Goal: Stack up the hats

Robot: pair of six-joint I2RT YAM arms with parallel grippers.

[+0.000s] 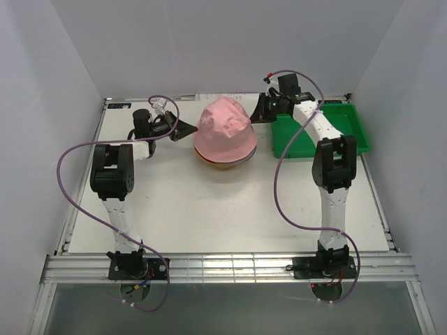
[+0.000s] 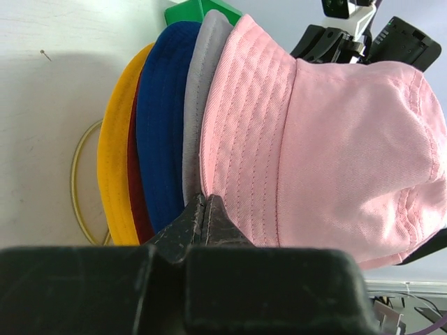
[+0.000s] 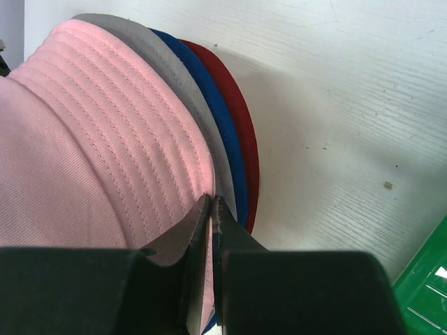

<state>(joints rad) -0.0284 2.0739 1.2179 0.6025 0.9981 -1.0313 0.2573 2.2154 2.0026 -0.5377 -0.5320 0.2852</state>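
The hats sit in one pile at the back middle of the table. The pink hat (image 1: 223, 129) lies on top, its brim tilted. In the left wrist view the grey (image 2: 199, 91), blue (image 2: 164, 125), dark red (image 2: 136, 199) and yellow (image 2: 115, 153) brims fan out under the pink hat (image 2: 335, 132). My left gripper (image 1: 190, 130) (image 2: 204, 199) is shut at the left edge of the pink brim. On the opposite side my right gripper (image 1: 257, 115) (image 3: 211, 200) is shut on the pink brim (image 3: 84, 139), with pink cloth showing between its fingers.
A green plastic bin (image 1: 349, 132) (image 3: 426, 279) stands at the back right, just behind my right arm. A thin gold wire ring (image 2: 75, 181) shows on the white table under the pile. White walls close in the back and both sides.
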